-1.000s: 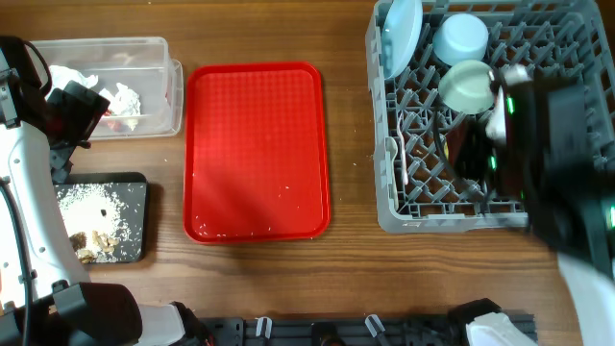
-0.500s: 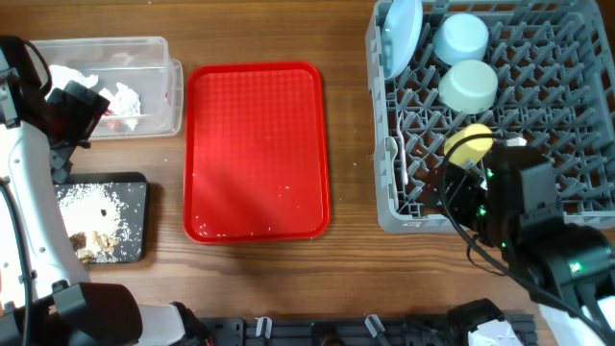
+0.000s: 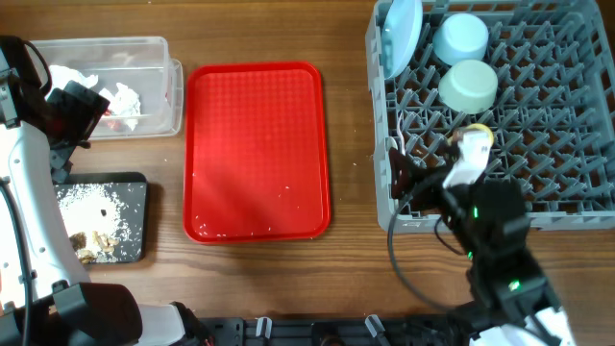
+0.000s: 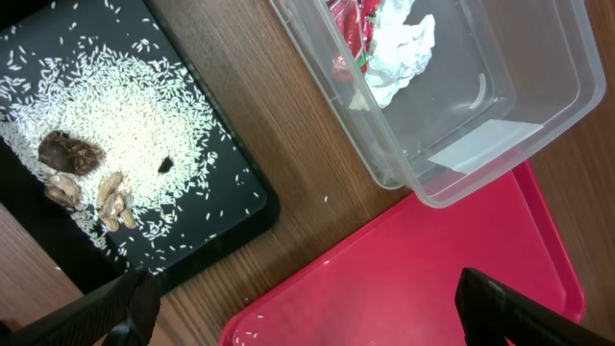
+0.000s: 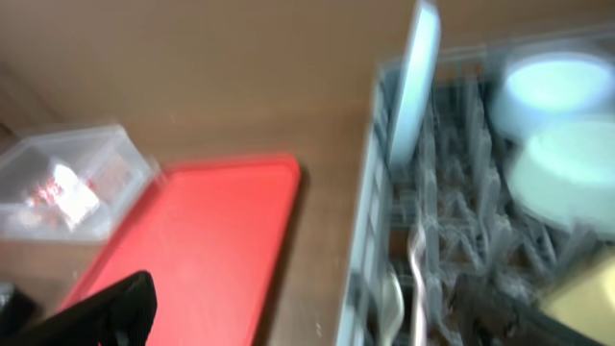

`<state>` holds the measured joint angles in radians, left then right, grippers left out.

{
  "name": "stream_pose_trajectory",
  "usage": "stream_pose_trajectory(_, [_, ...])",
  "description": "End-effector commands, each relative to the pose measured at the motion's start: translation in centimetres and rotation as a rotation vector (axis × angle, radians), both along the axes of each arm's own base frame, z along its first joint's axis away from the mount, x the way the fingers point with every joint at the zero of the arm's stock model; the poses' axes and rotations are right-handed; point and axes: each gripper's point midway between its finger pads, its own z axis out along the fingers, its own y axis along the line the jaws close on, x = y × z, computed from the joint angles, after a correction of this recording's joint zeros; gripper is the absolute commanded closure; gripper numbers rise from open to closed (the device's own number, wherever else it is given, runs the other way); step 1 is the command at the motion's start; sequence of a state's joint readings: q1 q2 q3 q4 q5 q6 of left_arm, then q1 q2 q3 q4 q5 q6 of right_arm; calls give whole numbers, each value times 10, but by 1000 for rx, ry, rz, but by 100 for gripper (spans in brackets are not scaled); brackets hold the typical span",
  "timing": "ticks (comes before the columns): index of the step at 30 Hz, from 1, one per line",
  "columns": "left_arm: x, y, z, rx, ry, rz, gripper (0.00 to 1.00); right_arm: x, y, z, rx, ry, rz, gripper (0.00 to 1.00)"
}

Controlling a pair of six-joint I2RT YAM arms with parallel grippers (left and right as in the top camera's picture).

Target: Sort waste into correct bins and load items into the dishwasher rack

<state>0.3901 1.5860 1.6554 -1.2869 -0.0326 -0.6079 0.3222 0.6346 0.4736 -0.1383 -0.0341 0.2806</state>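
the overhead view is bright and evenly lit from above, sharp except for the blurred right arm and gripper, with only a thin soft shadow along the lower edge of the red tray [image 3: 256,149]. the left wrist view is crisp too; pale glare streaks the wall of the clear tub [image 4: 480,144]. the right wrist view is dimmer and smeared throughout, the dishwasher rack [image 5: 373,221] a soft blur.

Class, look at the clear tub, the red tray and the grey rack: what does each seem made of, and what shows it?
Clear tub: likely glossy plastic; you see straight through its walls.
Red tray: probably moulded plastic, fine dimpled texture, slight sheen.
Grey rack: seemingly matte plastic, moulded in one grid of pegs.
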Motion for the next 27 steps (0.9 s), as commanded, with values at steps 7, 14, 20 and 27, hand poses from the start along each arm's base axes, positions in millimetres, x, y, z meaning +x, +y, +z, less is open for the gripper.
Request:
stream_pose_trajectory(7, [-1, 4, 1, 9, 2, 12, 0, -33, -11, -37, 55, -311, 9, 0])
stream_pose_trajectory(14, [-1, 4, 1, 9, 2, 12, 0, -36, -42, -41, 37, -306, -106, 0])
stream_pose_trajectory(20, [-1, 4, 1, 9, 2, 12, 0, -31, -80, -41, 16, -309, -243, 0])
stream_pose_trajectory(27, [-1, 4, 1, 9, 2, 12, 0, -30, -103, -42, -53, -320, -331, 0])
